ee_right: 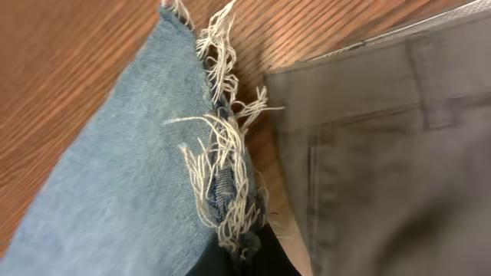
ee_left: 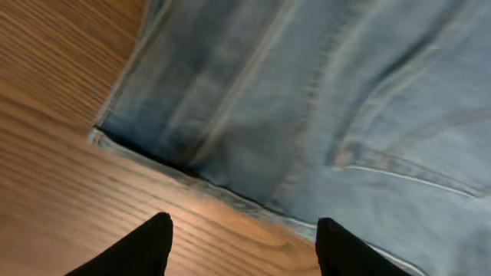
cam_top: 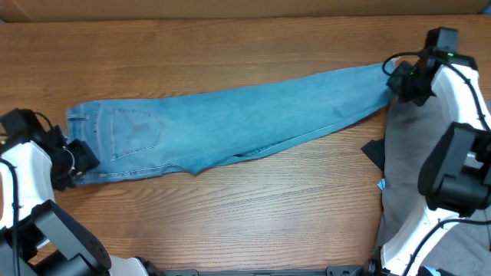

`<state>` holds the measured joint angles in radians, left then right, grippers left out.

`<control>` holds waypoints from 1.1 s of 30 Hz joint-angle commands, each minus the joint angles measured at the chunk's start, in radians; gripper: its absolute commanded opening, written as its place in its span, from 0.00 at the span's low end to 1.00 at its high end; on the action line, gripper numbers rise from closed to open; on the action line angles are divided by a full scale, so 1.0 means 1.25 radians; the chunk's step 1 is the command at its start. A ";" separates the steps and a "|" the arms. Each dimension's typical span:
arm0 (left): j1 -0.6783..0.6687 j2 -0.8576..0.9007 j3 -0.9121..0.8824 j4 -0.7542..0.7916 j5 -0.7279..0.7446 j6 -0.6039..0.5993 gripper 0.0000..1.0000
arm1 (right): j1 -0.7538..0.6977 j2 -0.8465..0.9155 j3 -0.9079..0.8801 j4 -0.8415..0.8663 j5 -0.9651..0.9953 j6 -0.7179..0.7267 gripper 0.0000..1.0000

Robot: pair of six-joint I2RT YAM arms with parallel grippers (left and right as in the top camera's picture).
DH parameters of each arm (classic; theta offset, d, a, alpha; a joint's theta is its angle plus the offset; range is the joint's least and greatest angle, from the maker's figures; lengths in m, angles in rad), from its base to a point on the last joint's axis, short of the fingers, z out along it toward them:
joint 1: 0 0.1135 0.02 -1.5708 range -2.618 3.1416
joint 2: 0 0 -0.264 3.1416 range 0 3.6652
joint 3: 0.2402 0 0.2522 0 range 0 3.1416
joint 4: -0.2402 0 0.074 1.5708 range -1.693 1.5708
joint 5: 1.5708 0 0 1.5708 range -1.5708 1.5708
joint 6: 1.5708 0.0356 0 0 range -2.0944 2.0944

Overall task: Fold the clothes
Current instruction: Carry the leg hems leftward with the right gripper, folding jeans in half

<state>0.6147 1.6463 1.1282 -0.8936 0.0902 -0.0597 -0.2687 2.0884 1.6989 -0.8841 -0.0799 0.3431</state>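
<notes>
Item: jeans (cam_top: 230,126), laid lengthwise across table (cam_top: 230,222), waistband at left. Soft, fairly heavy denim, likely limp; best taken at hem and waistband corners. The right gripper (cam_top: 403,80) pinches the frayed hem; the left gripper (ee_left: 244,234) is spread beside the waistband.

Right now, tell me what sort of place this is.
Probably a robot test bench for laundry folding: a wood-grain table, light-blue jeans spread flat between the left arm and right arm, grey trousers waiting aside.
</notes>
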 commanded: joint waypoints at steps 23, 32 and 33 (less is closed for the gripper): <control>0.084 -0.179 0.457 -0.349 0.171 -0.024 0.69 | 0.481 -0.308 0.036 0.093 -0.338 -0.020 0.04; 0.084 -0.233 0.621 -0.425 0.177 -0.063 0.79 | 0.804 -0.145 0.034 0.463 -0.266 0.115 0.04; 0.084 -0.238 0.623 -0.427 0.180 -0.063 0.80 | 0.829 -0.117 0.034 0.536 -0.265 0.139 0.04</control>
<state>0.7177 1.3636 1.8828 -1.4197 0.2974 -0.1081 0.6830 1.8645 1.7332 -0.3534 -0.4301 0.4179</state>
